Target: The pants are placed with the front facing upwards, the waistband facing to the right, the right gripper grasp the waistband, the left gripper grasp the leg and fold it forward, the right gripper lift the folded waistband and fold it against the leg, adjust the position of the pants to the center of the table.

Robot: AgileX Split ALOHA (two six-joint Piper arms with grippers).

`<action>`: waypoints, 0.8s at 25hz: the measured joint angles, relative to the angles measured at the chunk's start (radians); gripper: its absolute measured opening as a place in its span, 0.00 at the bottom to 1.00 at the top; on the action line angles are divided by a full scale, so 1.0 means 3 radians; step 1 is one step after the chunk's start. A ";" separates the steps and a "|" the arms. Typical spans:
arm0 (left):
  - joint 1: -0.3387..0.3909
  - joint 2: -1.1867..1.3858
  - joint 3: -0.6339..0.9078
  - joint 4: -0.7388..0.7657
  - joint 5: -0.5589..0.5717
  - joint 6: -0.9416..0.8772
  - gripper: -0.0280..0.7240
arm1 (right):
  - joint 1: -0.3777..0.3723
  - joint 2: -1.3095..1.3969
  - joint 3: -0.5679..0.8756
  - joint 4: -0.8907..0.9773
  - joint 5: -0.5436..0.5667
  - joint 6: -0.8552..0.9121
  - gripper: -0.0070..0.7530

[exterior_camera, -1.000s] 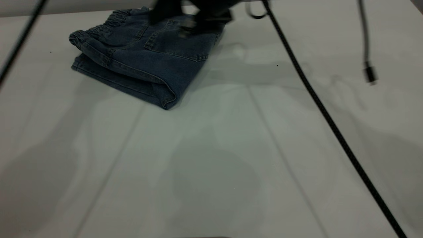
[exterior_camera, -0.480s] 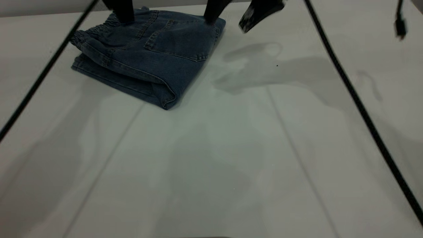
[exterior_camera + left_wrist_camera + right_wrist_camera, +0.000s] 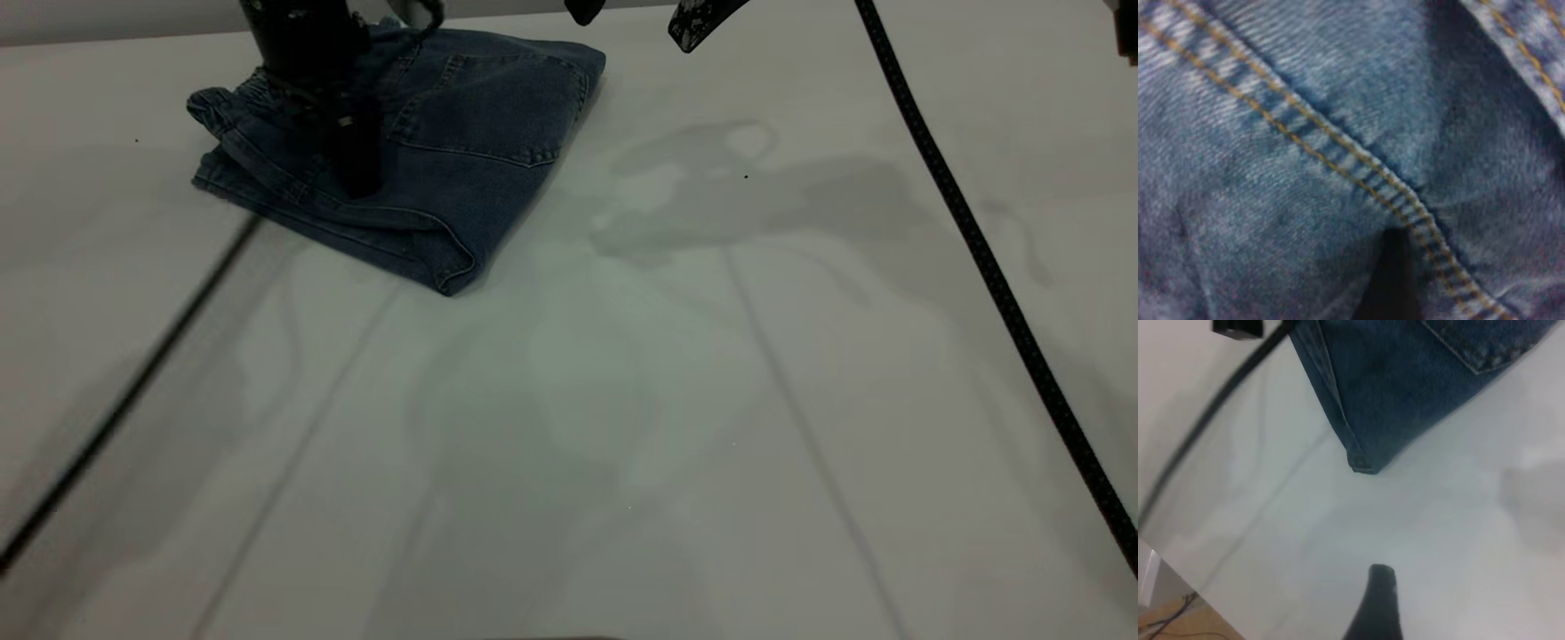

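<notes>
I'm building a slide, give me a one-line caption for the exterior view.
Left gripper down on the folded denim pants at the table's far left; right gripper lifted clear beside them.

Exterior view looks down across the table [image 3: 622, 400]; both wrist views share the pants [image 3: 462, 133], left pressed close

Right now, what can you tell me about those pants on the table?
The pants are small, dark blue denim with tan stitching, folded into a compact bundle with a back patch pocket facing up. The gathered waistband shows at the bundle's left end. They lie flat on the white table, toward its far left, not the center. The left gripper is down on the denim near the waistband; its camera sees only cloth and a seam. The right gripper hangs clear, beyond the bundle's right corner.
</notes>
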 joint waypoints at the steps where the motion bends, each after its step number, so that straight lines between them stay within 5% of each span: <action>1: -0.0029 0.0000 0.0000 0.0022 0.0000 -0.0124 0.81 | 0.0000 0.0000 0.0000 0.0000 -0.0011 0.0000 0.78; 12: -0.0631 0.0021 -0.0004 0.0123 0.0059 -0.2256 0.81 | -0.0004 0.0000 0.0000 0.0000 -0.0174 -0.0003 0.78; 20: -0.0701 0.0065 -0.0183 0.0265 0.0059 -0.2281 0.81 | -0.0015 0.0000 0.0000 -0.0053 -0.0317 -0.0003 0.78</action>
